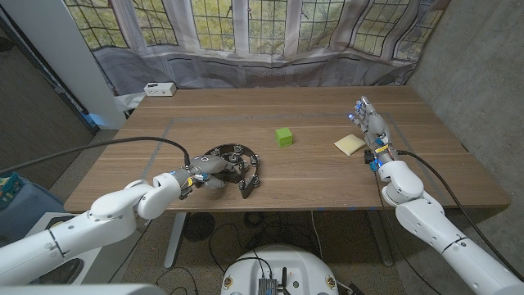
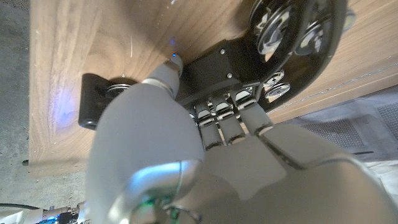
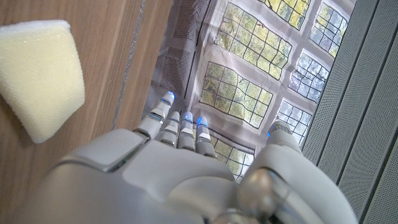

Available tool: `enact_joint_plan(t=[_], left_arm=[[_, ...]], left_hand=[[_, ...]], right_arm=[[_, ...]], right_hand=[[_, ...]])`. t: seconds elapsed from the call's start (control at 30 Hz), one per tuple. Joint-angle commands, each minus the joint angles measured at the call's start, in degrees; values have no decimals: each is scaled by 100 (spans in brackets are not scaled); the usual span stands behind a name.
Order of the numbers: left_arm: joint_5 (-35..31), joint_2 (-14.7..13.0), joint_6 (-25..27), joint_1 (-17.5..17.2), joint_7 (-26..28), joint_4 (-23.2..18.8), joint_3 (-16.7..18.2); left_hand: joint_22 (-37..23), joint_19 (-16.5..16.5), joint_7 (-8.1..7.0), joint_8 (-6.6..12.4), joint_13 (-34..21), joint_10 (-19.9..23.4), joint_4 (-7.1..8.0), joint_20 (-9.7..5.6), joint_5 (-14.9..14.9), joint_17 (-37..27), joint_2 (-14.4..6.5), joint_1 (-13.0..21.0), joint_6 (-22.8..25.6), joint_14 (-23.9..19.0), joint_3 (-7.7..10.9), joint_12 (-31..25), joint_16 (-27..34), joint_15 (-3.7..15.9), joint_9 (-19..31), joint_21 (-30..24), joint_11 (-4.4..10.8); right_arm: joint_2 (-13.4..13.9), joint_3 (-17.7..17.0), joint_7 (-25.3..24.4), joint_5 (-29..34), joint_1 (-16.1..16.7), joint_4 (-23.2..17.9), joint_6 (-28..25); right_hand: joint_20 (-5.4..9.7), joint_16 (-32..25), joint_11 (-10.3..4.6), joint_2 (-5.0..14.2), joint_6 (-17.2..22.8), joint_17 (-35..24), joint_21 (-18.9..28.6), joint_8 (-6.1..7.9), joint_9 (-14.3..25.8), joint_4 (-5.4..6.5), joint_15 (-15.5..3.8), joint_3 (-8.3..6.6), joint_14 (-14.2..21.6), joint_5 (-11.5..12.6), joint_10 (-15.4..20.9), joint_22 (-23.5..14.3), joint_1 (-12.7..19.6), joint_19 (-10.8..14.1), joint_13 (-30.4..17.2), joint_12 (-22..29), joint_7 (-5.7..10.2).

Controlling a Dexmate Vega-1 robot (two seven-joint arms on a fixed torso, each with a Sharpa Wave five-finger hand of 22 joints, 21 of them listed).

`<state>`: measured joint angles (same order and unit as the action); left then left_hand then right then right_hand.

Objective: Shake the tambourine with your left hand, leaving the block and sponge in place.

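Left hand (image 1: 211, 169) clamped on black tambourine (image 1: 237, 161), lower centre of frame, low over desk (image 1: 327, 176). Right hand (image 1: 370, 131) empty, fingers straight, beside sponge (image 1: 350, 144). Risk: loose grip drops tambourine; wide swing knocks green block (image 1: 283, 137).

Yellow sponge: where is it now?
In the head view, the yellow foam sponge lies on the table's right side, beside the right hand, right of the green block.
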<state>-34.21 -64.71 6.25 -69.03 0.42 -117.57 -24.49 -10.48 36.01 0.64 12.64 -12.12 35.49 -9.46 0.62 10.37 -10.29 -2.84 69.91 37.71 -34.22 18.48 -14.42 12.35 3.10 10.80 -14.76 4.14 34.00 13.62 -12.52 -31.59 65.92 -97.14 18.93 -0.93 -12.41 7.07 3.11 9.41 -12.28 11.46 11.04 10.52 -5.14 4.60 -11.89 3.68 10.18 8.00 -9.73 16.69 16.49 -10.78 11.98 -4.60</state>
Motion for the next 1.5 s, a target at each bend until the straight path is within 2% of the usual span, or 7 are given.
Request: enact_joint_plan(t=[0.03, 0.1, 0.23, 0.47, 0.53, 1.33, 1.5], left_arm=[[280, 122, -37, 231, -136, 173, -218], [378, 139, -42, 254, -164, 195, -226], [575, 177, -37, 285, -208, 224, -238], [802, 181, 120, 296, -257, 167, -225], [831, 148, 181, 293, -274, 119, -211], [748, -343, 789, 180, -185, -486, 126], [643, -441, 986, 204, -302, -664, 162]], left_hand=[[7, 300, 79, 3, -27, 141, -63, 49, 49, 1, -96, 258, 111, -191, 79, -34, 49, 201, 24, -107, -28], [20, 483, 142, 31, -30, 239, -58, 50, 51, 16, -143, 371, 258, -350, 143, -47, 44, 172, 31, -154, -77], [32, 960, 192, 110, -38, 753, -44, -48, 54, 29, -256, 638, 718, -971, 326, -155, 72, 275, 48, -277, -128], [28, 1585, 197, 236, -34, 1562, 12, -140, 42, 45, -396, 751, 1482, -1846, 572, -284, 42, 370, 82, -468, -4], [27, 1667, 197, 234, -34, 1625, 19, -165, 40, 46, -416, 748, 1524, -1945, 598, -286, 40, 384, 88, -496, 12], [21, 1753, 207, 301, -229, 1996, 3, -153, 29, 47, -470, 751, 1918, -2392, 764, -391, -41, 428, 148, -508, 99], [18, 1776, 189, 300, -292, 1984, 0, -148, 31, 47, -463, 749, 1959, -2450, 792, -392, -66, 421, 160, -515, -75]], right_arm=[[-41, 7, 21, -57, -14, 100, 50], [-54, 4, 2, -66, -8, 102, 49], [-62, 3, 0, -70, 4, 122, 72], [-85, 20, 6, -96, 3, 136, 73], [-81, 32, 23, -74, -5, 153, 93], [-114, 18, 48, -78, -40, 163, 202], [-90, 12, 54, -45, -48, 168, 209]], right_hand=[[-9, 22, 6, 19, 19, -7, -20, 0, 12, -16, 24, 1, 33, 23, 33, -16, -47, 22, -32, 12, 20], [-11, 22, 7, 20, 18, -8, -19, 0, 12, -15, 28, 2, 35, 22, 36, -16, -52, 24, -33, 12, 22], [-17, 17, 9, 23, 21, -9, -19, 0, 12, -15, 32, 1, 49, 22, 43, -16, -56, 27, -33, 13, 22], [-29, 10, 3, 26, 29, -10, -18, 3, 13, -17, 32, 0, 72, 22, 48, -17, -60, 31, -34, 13, 29], [-31, 6, 3, 27, 28, -12, -18, 3, 13, -15, 40, 2, 81, 21, 49, -17, -67, 31, -35, 12, 26], [-47, 7, 1, 27, 51, -14, -16, 10, 14, -26, 53, 2, 102, 20, 81, -18, -81, 45, -39, 15, 24], [-48, 9, 2, 28, 54, -13, -16, 10, 14, -31, 53, 0, 103, 20, 87, -18, -80, 46, -40, 15, 24]])
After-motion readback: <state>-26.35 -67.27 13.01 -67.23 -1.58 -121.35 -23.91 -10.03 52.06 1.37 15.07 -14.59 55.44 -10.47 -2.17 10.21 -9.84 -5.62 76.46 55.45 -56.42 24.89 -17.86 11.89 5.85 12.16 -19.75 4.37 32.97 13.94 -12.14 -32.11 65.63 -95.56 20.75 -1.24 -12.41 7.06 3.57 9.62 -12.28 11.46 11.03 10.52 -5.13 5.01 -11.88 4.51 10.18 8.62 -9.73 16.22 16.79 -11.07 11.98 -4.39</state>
